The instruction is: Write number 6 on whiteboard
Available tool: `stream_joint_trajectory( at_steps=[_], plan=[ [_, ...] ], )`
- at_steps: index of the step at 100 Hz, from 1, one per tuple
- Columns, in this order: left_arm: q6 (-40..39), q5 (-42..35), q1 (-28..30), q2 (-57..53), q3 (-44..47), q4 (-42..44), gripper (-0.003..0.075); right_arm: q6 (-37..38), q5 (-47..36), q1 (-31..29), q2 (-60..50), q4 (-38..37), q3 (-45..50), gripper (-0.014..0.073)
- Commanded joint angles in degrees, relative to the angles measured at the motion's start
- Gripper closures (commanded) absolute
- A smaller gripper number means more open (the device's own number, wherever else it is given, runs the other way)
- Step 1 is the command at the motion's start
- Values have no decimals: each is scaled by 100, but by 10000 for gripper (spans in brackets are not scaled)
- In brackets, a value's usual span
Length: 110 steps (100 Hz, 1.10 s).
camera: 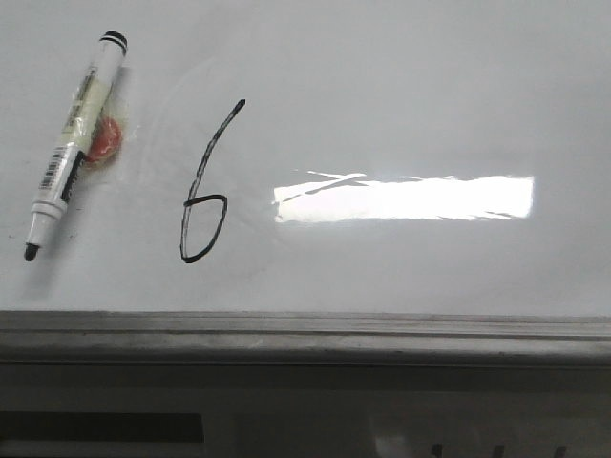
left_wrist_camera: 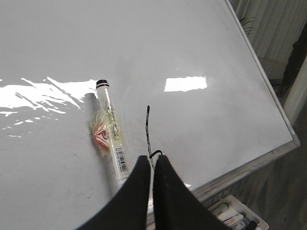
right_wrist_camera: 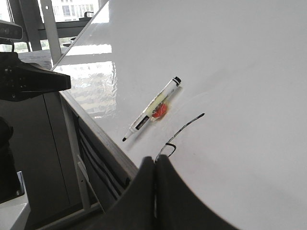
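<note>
We see both grippers, left (left_wrist_camera: pixel 152 165) and right (right_wrist_camera: pixel 154 165), pressed together, empty, well away from the number 6 (camera: pixel 205 191) on the whiteboard (camera: pixel 430 86).

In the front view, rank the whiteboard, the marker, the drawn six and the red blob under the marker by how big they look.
1. whiteboard
2-3. marker and six: similar length, so unranked
4. red blob

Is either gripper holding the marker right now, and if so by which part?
Neither. The marker lies loose on the whiteboard; both the left gripper and right gripper are shut on nothing.
</note>
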Motion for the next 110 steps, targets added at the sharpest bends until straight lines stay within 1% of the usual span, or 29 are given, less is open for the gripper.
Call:
stream_joint_trajectory(
  at_steps=[1,88,97,110],
  plan=[
    [-3,-358,11,49,-157,-54,741,-37,-385,-41,38,-72,-154,657],
    [-13,-368,11,49,-157,-48,741,-37,-385,-41,38,-72,-154,657],
    [-13,-368,131,49,-157,176,741,-37,-385,-41,38,-72,-154,657],
    [-13,-368,424,49,-157,187,741,-37,-385,-41,38,-72,-154,657]
  ],
)
